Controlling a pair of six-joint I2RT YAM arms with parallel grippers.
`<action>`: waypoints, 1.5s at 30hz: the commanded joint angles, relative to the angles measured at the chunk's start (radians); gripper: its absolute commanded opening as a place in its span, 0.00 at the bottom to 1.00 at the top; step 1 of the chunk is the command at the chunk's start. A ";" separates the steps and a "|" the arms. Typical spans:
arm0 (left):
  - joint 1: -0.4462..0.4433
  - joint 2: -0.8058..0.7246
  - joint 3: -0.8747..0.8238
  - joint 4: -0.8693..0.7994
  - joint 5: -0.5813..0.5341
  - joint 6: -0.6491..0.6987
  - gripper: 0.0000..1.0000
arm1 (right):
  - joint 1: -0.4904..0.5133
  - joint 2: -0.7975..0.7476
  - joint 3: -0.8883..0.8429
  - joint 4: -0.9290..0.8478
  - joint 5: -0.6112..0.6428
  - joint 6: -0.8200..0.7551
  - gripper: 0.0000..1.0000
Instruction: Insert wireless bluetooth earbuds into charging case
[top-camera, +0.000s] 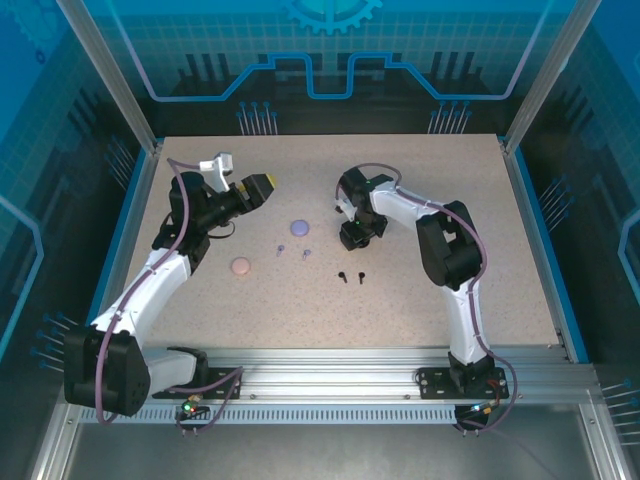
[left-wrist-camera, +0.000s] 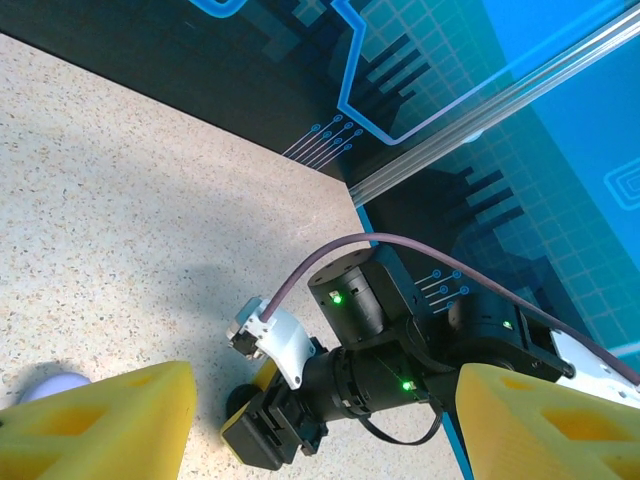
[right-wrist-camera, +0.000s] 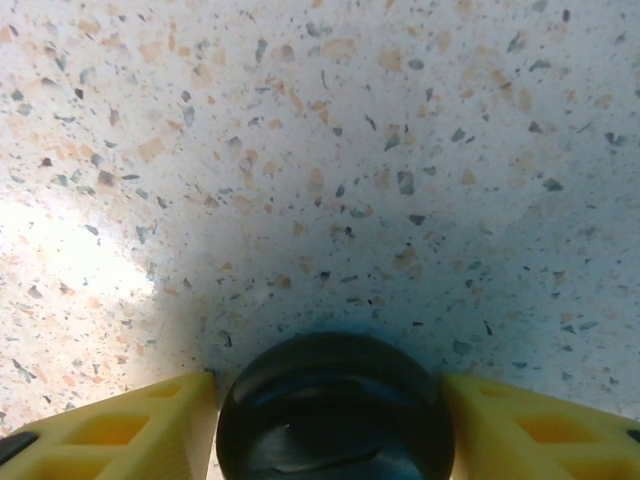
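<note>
A black round charging case (right-wrist-camera: 335, 415) sits on the speckled table, and my right gripper (top-camera: 355, 238) points straight down over it, both yellow pads pressed against its sides. Two black earbuds (top-camera: 351, 275) lie just in front of that gripper. Two lavender earbuds (top-camera: 293, 250) rest near a closed lavender case (top-camera: 297, 227), and a closed pink case (top-camera: 240, 266) lies further left. My left gripper (top-camera: 258, 187) hovers above the table left of the lavender case, open and empty. In the left wrist view its fingers (left-wrist-camera: 100, 420) frame the right arm.
The table (top-camera: 470, 200) is walled by aluminium posts and blue panels at the back and sides. A metal rail (top-camera: 330, 380) with the arm bases runs along the near edge. The right arm's elbow (top-camera: 450, 245) stands over the right half.
</note>
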 joint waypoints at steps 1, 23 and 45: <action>-0.010 0.004 0.038 0.030 0.033 0.032 0.71 | -0.014 0.052 0.025 0.003 -0.012 -0.031 0.60; -0.034 0.021 0.041 0.031 0.054 0.041 0.72 | 0.010 0.098 0.118 -0.089 0.040 -0.069 0.61; -0.065 0.128 -0.100 0.439 0.069 -0.125 0.72 | 0.010 -0.327 -0.071 0.132 -0.098 0.497 0.39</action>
